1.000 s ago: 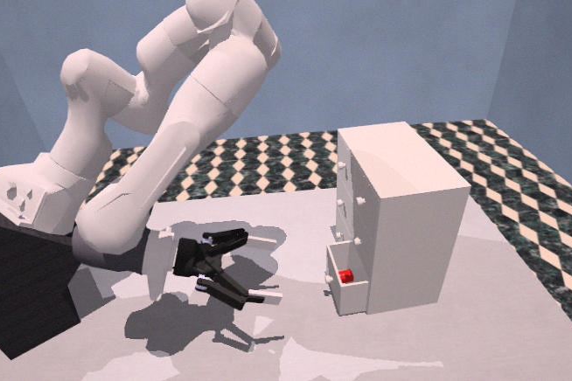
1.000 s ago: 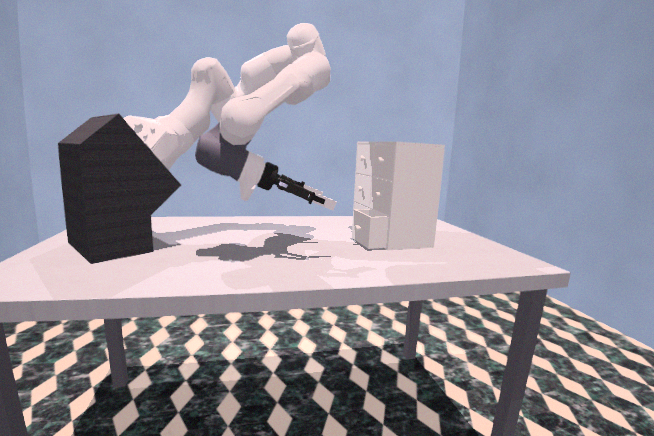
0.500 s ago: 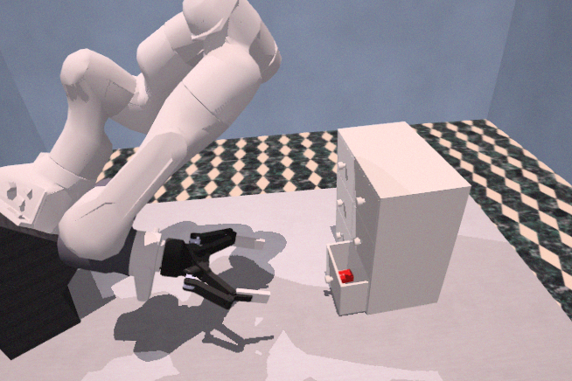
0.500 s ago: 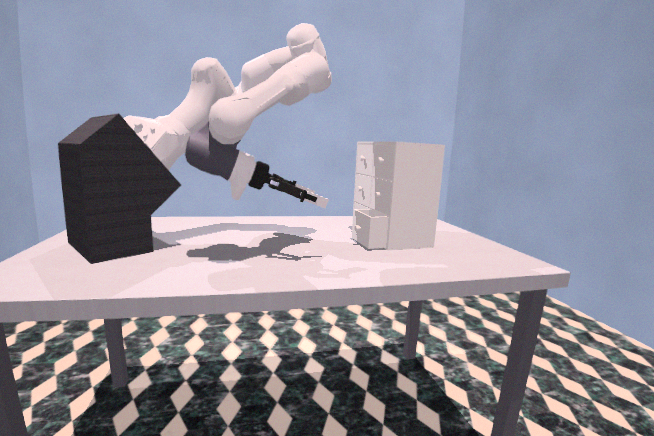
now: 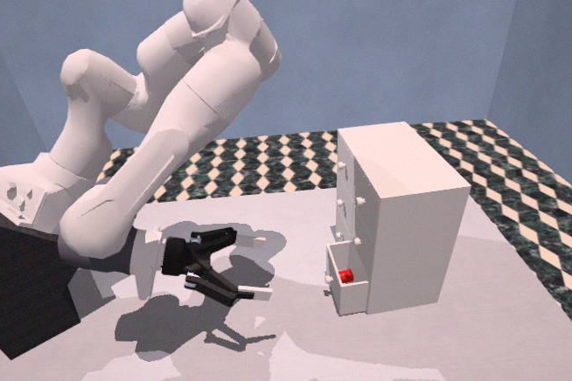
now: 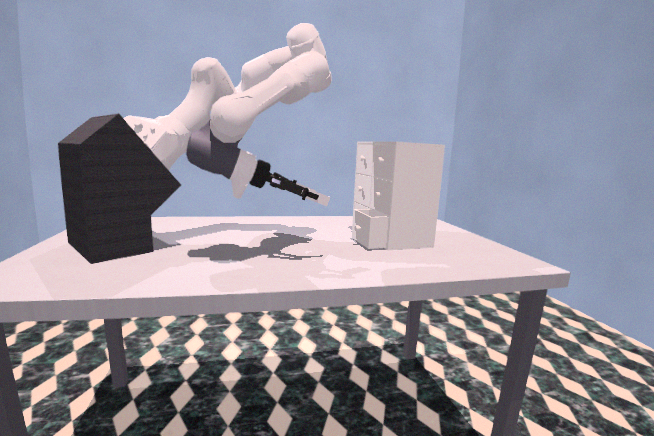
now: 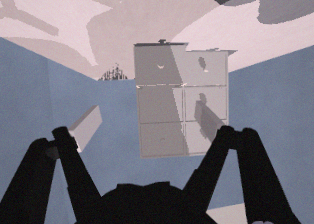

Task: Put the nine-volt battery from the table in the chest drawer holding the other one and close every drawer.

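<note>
Black hand (image 5: 259,268): spread wide, holding nothing, above the counter (image 5: 453,332).
Bottom drawer (image 5: 346,289): at 3 o'clock, pulled out, red block (image 5: 345,275) inside.
Table battery: not visible.
Handling: likely small, rigid, light; pinch flat sides.

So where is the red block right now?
In the top view the red block lies inside the pulled-out bottom drawer of the chest, well right of the open, empty gripper.

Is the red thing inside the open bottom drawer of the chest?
Yes, in the top view the red thing lies inside the pulled-out bottom drawer of the chest.
</note>
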Controlling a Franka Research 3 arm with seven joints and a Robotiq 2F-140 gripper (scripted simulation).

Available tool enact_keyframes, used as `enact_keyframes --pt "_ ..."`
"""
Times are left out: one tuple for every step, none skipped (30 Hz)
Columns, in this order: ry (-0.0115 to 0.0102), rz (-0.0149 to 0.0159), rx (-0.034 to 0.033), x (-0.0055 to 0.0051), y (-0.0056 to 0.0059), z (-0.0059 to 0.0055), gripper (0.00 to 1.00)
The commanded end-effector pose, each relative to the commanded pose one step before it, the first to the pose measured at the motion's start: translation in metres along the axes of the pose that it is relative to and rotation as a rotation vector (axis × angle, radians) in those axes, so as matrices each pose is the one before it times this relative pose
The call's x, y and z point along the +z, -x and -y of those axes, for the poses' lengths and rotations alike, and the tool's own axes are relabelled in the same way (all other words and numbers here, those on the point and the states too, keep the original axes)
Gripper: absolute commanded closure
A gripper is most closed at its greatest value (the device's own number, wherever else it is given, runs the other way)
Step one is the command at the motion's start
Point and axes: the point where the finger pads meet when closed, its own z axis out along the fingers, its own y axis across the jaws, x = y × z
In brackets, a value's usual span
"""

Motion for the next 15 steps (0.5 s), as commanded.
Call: enact_keyframes --pt "0.00007 -0.01863 -0.00253 -0.001 -0.00169 -0.00079 0.0" --pt "-0.00008 -0.00649 0.0 -0.00009 0.00021 0.00001 0.0" --pt "-0.00019 -0.00728 -0.00001 -0.00013 0.00024 0.00002 0.0" --pt "-0.00032 -0.00806 -0.00001 -0.00017 0.00028 0.00003 0.0" --pt "0.00036 -0.00915 0.00003 -0.00004 0.00023 -0.00004 0.0" --pt "0.00021 -0.00994 0.00002 -0.00009 0.00027 -0.00002 0.0" --pt "0.0 -0.01069 0.0 -0.00014 0.00032 0.0 0.0" --pt "-0.00026 -0.0114 -0.00002 -0.00021 0.00037 0.00003 0.0" --pt "-0.00011 -0.01228 0.00001 -0.00019 0.00037 0.00001 0.0" --pt "0.00036 -0.01328 0.00004 -0.00012 0.00035 -0.00004 0.0" --pt "-0.00001 -0.0139 0.0 -0.00021 0.00041 0.0 0.0" --pt "-0.00044 -0.01445 -0.00004 -0.0003 0.00047 0.00005 0.0" --pt "0.00036 -0.01559 0.00007 -0.00017 0.0004 -0.00005 0.0" --pt "0.00011 -0.01621 0.00002 -0.00024 0.00045 -0.00002 0.0" --pt "0.0 0.0 0.0 0.0 0.0 0.0 0.0"
